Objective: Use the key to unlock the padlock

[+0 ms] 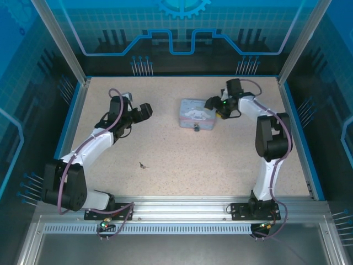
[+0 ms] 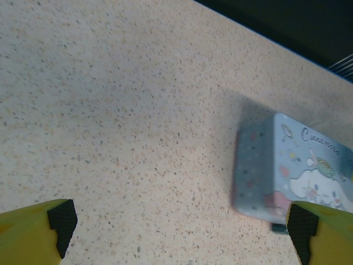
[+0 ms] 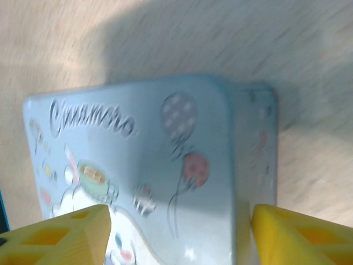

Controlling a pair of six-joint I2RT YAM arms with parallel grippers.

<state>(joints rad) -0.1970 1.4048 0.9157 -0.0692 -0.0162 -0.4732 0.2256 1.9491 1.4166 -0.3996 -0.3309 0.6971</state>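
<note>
Your padlock (image 1: 196, 128) shows as a tiny dark speck right at the near side of the pale blue-grey rectangular tin (image 1: 197, 113) with a cartoon print, right of centre on the speckled beige table (image 1: 220, 165). It is too small to make out its body colour or shackle. The thin dark metal key (image 1: 142, 165) lies alone, nearer and to the left, well apart. Your right gripper (image 3: 181, 221) hangs over the tin's right end, jaws partly apart, clamping nothing. Your left gripper (image 2: 182, 221) is spread wide and empty, left of the tin.
</note>
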